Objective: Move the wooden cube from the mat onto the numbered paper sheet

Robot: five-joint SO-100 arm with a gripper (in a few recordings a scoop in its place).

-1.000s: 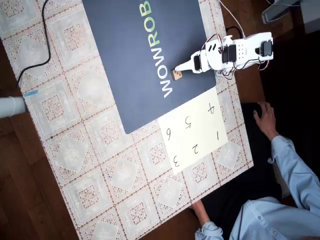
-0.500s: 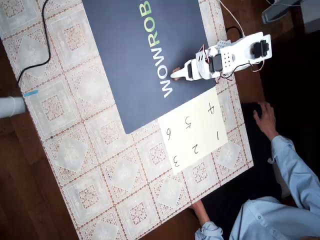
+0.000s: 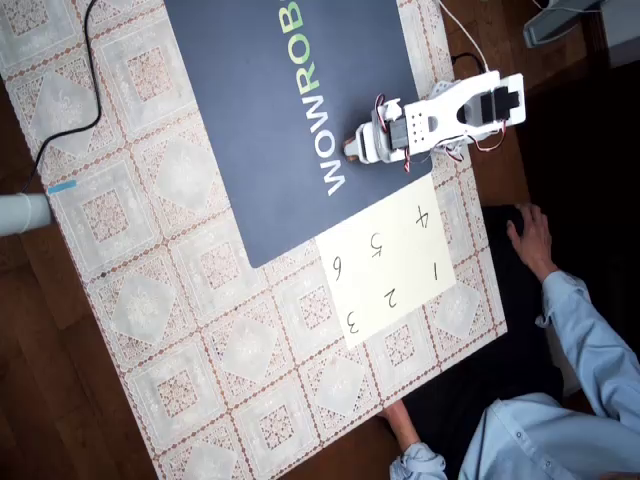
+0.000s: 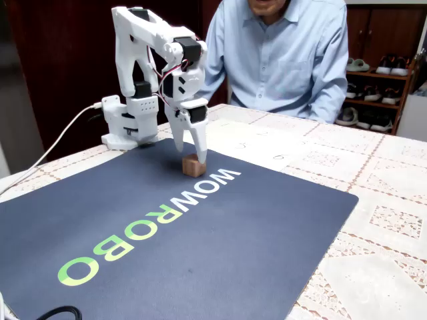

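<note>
The small tan wooden cube sits on the dark navy mat, just beside the "W" of its white lettering. My white gripper points straight down over it. Its two fingers stand slightly apart, straddling the cube's top, and the gripper looks open. In the overhead view the gripper hides nearly all of the cube on the mat. The cream numbered paper sheet lies past the mat's corner, near the arm; in the fixed view the sheet lies behind the mat.
The arm's base stands at the table's edge with a white cable. A person sits behind the table, one hand near the sheet. A black cable crosses the lace tablecloth.
The arm has swung over and lowered, so the gripper now covers the cube, which was plainly visible beside the fingertips a second ago. The cube has not moved.
</note>
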